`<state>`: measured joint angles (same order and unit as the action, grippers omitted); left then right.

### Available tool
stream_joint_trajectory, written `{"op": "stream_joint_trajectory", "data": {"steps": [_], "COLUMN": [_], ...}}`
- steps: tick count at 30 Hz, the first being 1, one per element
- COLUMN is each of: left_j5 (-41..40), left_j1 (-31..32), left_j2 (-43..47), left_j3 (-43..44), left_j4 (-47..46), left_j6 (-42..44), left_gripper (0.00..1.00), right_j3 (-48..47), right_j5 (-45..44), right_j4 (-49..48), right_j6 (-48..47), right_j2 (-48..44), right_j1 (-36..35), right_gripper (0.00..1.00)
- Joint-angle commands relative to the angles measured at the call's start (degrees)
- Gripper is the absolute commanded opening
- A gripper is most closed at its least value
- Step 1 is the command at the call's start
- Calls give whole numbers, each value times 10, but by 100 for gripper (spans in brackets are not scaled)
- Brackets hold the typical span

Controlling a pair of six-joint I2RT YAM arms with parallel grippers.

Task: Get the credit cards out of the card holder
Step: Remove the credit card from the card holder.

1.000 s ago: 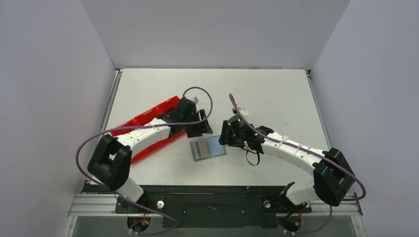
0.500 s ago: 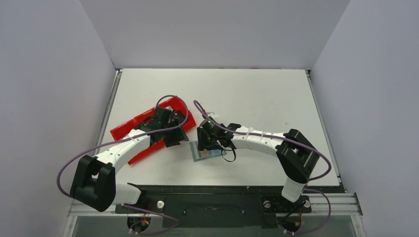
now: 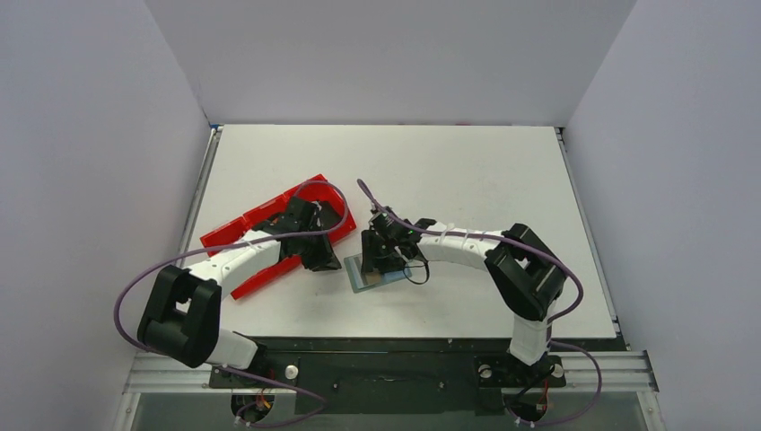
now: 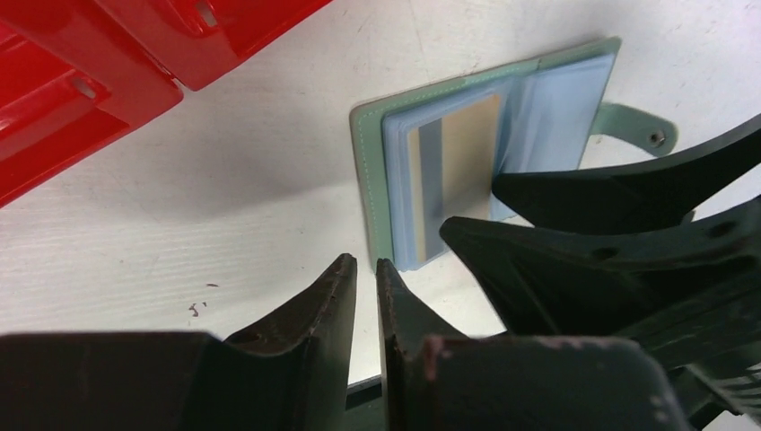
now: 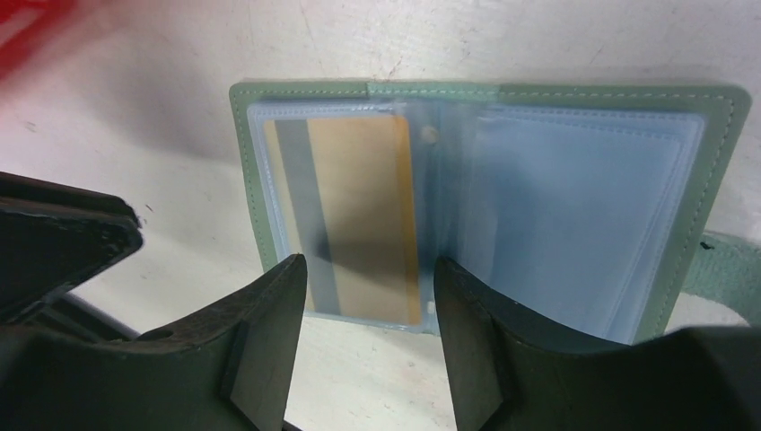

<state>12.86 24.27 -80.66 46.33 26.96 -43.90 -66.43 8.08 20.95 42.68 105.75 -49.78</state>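
The card holder (image 5: pixel 538 92) lies open near the red tray (image 4: pixel 135 54). The right claw (image 5: pixel 370 269) is spread over the 1 tan card (image 5: pixel 359 197). The left claw (image 4: pixel 365 265) is almost pressed together, empty. I would pinch only the card's edge, then pull slowly along its sleeve.

White table boxed in by plain pale walls.
A matte white table (image 3: pixel 467 162) is seen mid-frame, closed in by a back wall (image 3: pixel 386 54) at the top, a left wall (image 3: pixel 81 180) and a right wall (image 3: pixel 682 180), all evenly lit. A metal frame (image 3: pixel 161 373) is set along the lower edge.
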Motion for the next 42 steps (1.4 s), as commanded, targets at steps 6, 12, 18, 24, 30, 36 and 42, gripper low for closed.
{"op": "stream_joint_trajectory", "data": {"steps": [6, 12, 18, 24, 30, 36, 42], "left_j5": [28, 17, -13, -13, -9, -7, -2], "left_j1": [8, 13, -6, -14, -15, -15, -15], "left_j2": [-47, -54, -32, -24, -24, -24, -28], "left_j3": [44, 51, 56, 59, 55, 55, 52], "left_j4": [-6, 8, 33, 39, 36, 36, 33], "left_j6": [8, 4, 8, 14, 14, 16, 16], "left_gripper": [8, 6, 6, 6, 5, 5, 5], "right_j3": [34, 5, -31, -67, -80, -90, -98], "right_j5": [63, -10, -86, -148, -158, -154, -153], "right_j4": [-70, -12, 40, 78, 84, 84, 87], "right_j6": [13, -12, -18, -23, -26, -31, -35], "right_j2": [-14, -34, -34, -22, -14, 7, 21], "right_j1": [43, 20, -13, -42, -54, -62, -70], "right_gripper": [51, 51, 52, 56, 57, 57, 57]}}
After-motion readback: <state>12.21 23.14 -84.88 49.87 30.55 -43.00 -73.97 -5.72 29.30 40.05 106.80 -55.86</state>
